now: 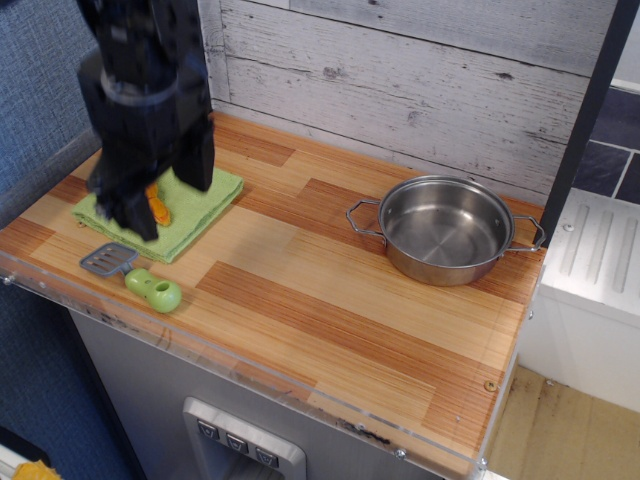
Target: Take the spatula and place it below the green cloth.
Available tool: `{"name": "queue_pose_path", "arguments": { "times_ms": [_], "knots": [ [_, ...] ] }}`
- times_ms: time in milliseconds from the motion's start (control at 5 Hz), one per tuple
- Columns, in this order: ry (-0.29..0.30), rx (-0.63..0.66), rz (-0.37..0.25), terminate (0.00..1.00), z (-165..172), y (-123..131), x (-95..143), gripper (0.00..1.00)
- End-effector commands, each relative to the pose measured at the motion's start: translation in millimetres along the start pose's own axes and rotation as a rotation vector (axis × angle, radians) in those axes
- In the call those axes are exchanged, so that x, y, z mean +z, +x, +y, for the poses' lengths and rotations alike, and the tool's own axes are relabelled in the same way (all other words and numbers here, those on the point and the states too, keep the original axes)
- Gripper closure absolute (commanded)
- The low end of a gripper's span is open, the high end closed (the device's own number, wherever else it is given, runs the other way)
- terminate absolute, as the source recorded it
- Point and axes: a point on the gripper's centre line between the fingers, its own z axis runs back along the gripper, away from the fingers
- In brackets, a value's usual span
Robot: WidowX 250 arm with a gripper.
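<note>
Hovering hand (pixel 165 195): fingers apart, empty, above the green cloth (pixel 190 215)
Spatula (pixel 135 277): flat on tabletop (pixel 330 300), below hand

Showing on the counter: one spatula (pixel 133 277), one green cloth (pixel 190 212), one orange toy food piece (pixel 158 206), one steel pot (pixel 446 229), one gripper (pixel 150 190).

Green cloth (pixel 190 215) and orange toy (pixel 158 208) partly behind the blurred gripper (pixel 150 205); arm's top cropped.
</note>
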Motion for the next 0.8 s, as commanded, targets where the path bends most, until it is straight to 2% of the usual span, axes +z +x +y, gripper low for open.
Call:
{"name": "queue_pose_path", "arguments": {
  "times_ms": [0,400,600],
  "knots": [
    [-0.164,-0.071,-0.013,0.00,-21.7,23.5,63.8,0.00],
    [-0.164,-0.071,-0.013,0.00,-21.7,23.5,63.8,0.00],
    [-0.164,-0.071,-0.013,1.00,-21.7,23.5,63.8,0.00]
  ]
}}
